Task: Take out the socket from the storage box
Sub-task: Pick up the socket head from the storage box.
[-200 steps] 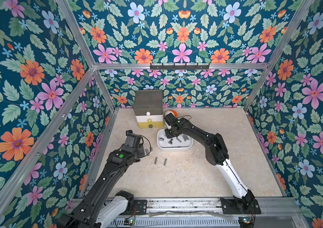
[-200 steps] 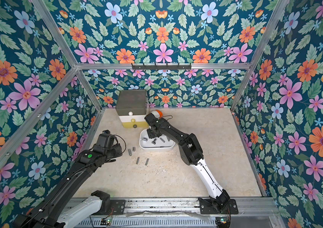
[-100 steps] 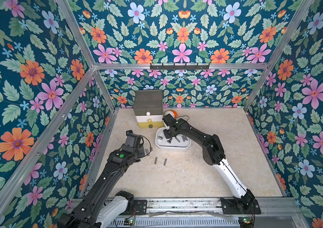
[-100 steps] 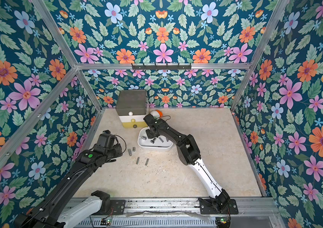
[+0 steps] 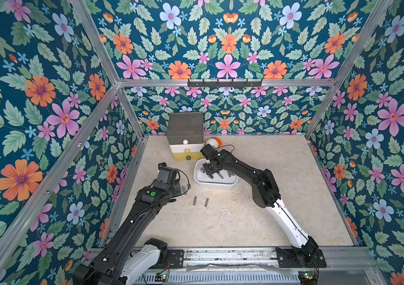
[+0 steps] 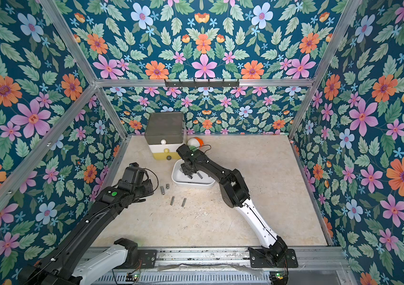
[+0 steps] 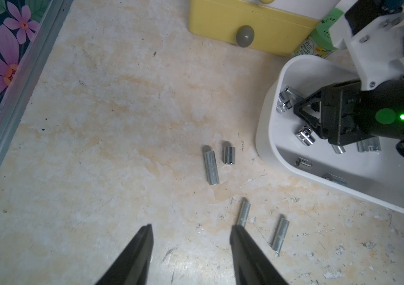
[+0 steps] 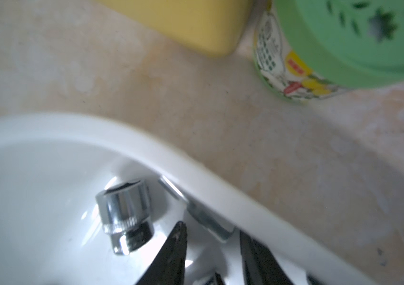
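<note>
My tabletop point(image 5: 245, 222), pale and scuffed, carried everything, and I placed it all by the storage box point(image 5: 217, 183), a shallow white tub with rounded corners. Just beyond the box's far side stood the drawer tower point(image 5: 185, 128), grey on top, white in the middle and yellow at the bottom, apart from the box. A green-lidded jar point(image 8: 344, 37) with a printed label sat off that same far side, next to the tower and clear of the rim.

My right tool point(image 8: 211, 230) was down inside the storage box, close to its far wall. Its two black fingers stood narrowly apart and clamped nothing. My left tool point(image 7: 191, 228) hung over bare tabletop to the left of the box, well apart from it, with its fingers about half spread and empty.

Inside the box, a stubby chrome socket point(image 8: 124, 212) lay on the floor just beside my right tool's tips. A slim socket point(image 8: 196, 209) lay along the foot of the far wall, with its near end reaching into the gap between the tips. Whether it touched either finger I could not tell. Several more sockets point(image 7: 303, 162) lay scattered across the box floor.

Outside, off the box's left front, four sockets point(image 7: 211, 167) lay flat on the tabletop in two pairs. One pair was near the box's wall and the other lay farther out.
</note>
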Controlling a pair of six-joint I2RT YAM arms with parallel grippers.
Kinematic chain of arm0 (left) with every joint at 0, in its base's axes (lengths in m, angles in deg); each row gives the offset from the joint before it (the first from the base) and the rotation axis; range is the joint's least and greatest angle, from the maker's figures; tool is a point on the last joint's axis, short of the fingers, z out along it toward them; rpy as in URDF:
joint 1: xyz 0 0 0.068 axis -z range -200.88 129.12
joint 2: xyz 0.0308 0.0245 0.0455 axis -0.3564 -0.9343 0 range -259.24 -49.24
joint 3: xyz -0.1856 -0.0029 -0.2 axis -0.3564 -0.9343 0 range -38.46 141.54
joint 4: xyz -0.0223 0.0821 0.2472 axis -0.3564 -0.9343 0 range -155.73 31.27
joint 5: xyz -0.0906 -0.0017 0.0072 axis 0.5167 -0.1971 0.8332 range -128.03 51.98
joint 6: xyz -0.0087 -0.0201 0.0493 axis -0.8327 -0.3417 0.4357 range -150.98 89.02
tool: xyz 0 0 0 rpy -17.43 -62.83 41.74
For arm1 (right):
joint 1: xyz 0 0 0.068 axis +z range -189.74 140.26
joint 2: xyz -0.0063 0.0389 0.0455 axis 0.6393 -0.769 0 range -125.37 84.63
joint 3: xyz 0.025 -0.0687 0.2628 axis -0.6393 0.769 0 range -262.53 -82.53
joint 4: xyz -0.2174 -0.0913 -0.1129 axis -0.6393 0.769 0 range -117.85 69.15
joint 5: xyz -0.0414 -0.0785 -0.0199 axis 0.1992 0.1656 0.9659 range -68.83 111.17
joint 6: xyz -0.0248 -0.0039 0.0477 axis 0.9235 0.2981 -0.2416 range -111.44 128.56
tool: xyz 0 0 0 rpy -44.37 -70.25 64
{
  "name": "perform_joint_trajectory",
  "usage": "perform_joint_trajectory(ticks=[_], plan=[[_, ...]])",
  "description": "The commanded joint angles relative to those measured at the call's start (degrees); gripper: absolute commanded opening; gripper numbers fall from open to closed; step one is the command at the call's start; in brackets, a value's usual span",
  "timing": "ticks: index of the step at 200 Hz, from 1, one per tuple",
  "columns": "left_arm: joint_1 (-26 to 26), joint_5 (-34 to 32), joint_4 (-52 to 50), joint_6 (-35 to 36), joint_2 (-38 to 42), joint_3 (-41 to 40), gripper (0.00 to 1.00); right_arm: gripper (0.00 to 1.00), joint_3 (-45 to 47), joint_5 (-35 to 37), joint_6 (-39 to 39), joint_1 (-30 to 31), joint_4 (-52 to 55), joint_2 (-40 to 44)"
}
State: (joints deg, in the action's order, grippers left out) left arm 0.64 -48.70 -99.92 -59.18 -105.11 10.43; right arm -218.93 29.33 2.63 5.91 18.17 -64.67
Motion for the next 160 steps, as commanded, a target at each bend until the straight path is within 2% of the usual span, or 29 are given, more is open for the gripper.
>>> perform_joint_trajectory(ticks=[1, 58, 82, 160], plan=[[0.0, -0.8, 0.3, 0.3, -0.1, 0.1, 0.57, 0.43, 0.1, 3.9, 1.7, 0.0, 2.0, 1.4], [0.0, -0.6, 0.3, 0.3, -0.7, 0.1, 0.57, 0.47, -0.3, 1.0, 5.7, 0.0, 0.4, 0.7], [0.0, -0.7, 0.4, 0.4, -0.8, 0.1, 0.57, 0.47, -2.3, -1.6, 6.1, 0.0, 0.3, -0.6], [0.0, -0.7, 0.3, 0.4, -1.2, 0.1, 0.57, 0.45, -2.8, -3.4, 6.5, -0.2, -1.8, -3.0]])
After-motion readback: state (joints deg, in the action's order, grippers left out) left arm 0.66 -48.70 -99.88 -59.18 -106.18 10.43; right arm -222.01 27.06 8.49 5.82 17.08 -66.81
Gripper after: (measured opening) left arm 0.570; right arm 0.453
